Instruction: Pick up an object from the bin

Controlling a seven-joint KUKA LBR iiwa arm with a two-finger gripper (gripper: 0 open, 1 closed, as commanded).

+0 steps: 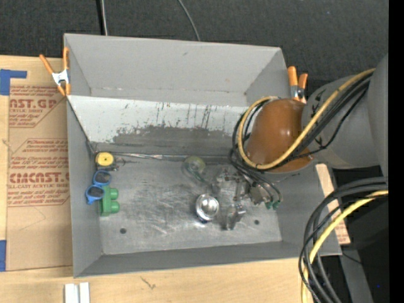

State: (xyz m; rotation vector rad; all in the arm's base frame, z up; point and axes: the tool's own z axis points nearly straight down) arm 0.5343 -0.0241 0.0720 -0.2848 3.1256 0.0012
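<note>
Your tool (235, 208) sits low in the bin (158, 235), just right of the shiny silver round thing (206, 207), its opening impossible to tell, so I judge the grasp and lift remain.

The scratched matt metal bin (158, 216) holds a shiny silver knob (206, 206).
</note>
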